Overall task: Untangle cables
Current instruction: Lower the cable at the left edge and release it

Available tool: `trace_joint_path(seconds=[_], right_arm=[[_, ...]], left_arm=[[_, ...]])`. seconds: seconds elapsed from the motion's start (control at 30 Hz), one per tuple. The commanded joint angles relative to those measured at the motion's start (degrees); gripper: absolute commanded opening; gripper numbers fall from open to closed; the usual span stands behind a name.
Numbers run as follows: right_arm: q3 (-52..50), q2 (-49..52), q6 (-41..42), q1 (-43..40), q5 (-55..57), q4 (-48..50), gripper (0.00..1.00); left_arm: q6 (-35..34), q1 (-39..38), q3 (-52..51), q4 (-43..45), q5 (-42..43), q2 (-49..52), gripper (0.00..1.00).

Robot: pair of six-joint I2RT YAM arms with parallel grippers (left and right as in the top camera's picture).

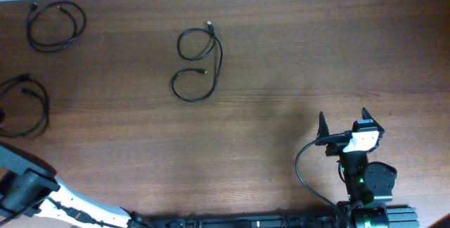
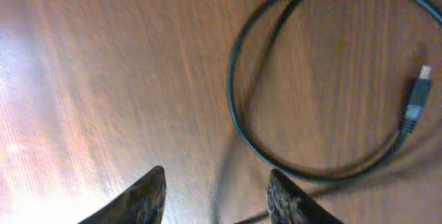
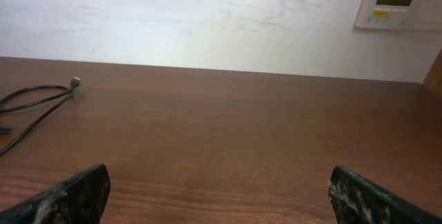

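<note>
Cables lie apart from one another on the brown wooden table (image 1: 281, 59) in the overhead view. The corner cable (image 1: 56, 25) is a loose loop near the far left corner. The edge cable (image 1: 27, 105) curls at the left border, partly cut off by the frame. The middle cable (image 1: 199, 66) forms a figure-eight of two stacked loops, well away from the other two, with a pale plug tip at its top. The left arm (image 1: 31, 186) enters at the near left corner, and its pincer is outside this picture. The right gripper (image 1: 343, 115) sits over bare wood at the near right, fingers spread and far from every cable. In the left wrist view, the left gripper (image 2: 217, 175) hangs low over the wood with its two dark fingers (image 2: 148, 196) parted. A blurred dark streak runs down through the gap, and I cannot tell whether it is cord or shadow. Just beyond the fingers lies a looped cable (image 2: 238, 134) with a small black plug (image 2: 414, 103), silver-tipped, lying inside the loop; which of the three it is cannot be told. In the right wrist view, the right pincer's fingers stand wide apart at the lower corners with only bare table between them. A cable end (image 3: 38, 103) with a silver tip lies far off at the left, in front of a pale wall (image 3: 207, 16) carrying a wall panel (image 3: 400, 1).
</note>
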Motion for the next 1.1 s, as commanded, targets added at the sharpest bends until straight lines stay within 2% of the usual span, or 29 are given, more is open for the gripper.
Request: trace_joint_path(seconds=[0.0,0.03,0.07,0.2,0.27,0.3,0.37,0.4,0.47,0.83,0.87,0.97,1.03,1.07], right_arm=[[-0.31,-0.26,0.07,0.39,0.48,-0.28,0.98],[-0.31,-0.26,0.07,0.39,0.48,-0.28,0.98],[-0.31,-0.26,0.07,0.39,0.48,-0.28,0.98],[-0.31,-0.26,0.07,0.39,0.48,-0.28,0.98],[-0.31,-0.28,0.07,0.39,0.48,-0.28,0.98],[-0.31,-0.26,0.07,0.39,0.48,-0.28,0.98],[-0.31,-0.26,0.07,0.39,0.48,-0.28,0.98],[-0.31,-0.26,0.07,0.39,0.48,-0.28,0.98],[-0.31,-0.28,0.07,0.39,0.48,-0.28,0.98],[-0.31,-0.26,0.07,0.39,0.48,-0.28,0.98],[-0.31,-0.28,0.07,0.39,0.48,-0.28,0.99],[-0.31,-0.26,0.07,0.39,0.48,-0.28,0.98],[-0.31,-0.26,0.07,0.39,0.48,-0.28,0.98],[-0.31,-0.26,0.07,0.39,0.48,-0.28,0.98]], left_arm=[[0.24,0.15,-0.55,1.79,-4.48,1.01,0.79],[0.24,0.15,-0.55,2.16,-4.48,1.01,0.92],[0.24,0.07,-0.55,2.36,-4.48,1.01,0.99],[0.28,-0.02,-0.55,2.38,-4.13,1.01,0.98],[0.90,-0.02,-0.55,2.40,-2.36,1.01,0.80],[0.90,-0.02,-0.55,2.36,-2.08,1.01,0.79],[1.14,-0.07,-0.87,2.38,-2.16,1.03,0.82],[1.11,-0.07,-1.36,2.43,-2.40,1.03,0.90],[1.09,0.07,-2.58,2.86,-2.82,1.18,1.00],[1.09,0.42,-5.88,8.87,-0.83,7.78,0.99],[1.09,0.42,-5.88,9.11,-0.85,8.37,0.98],[1.09,0.42,-5.88,10.43,-0.83,9.66,0.78],[1.07,0.39,-5.88,11.74,-0.79,9.90,0.55],[1.07,0.42,-5.88,12.26,0.17,9.90,0.48]])
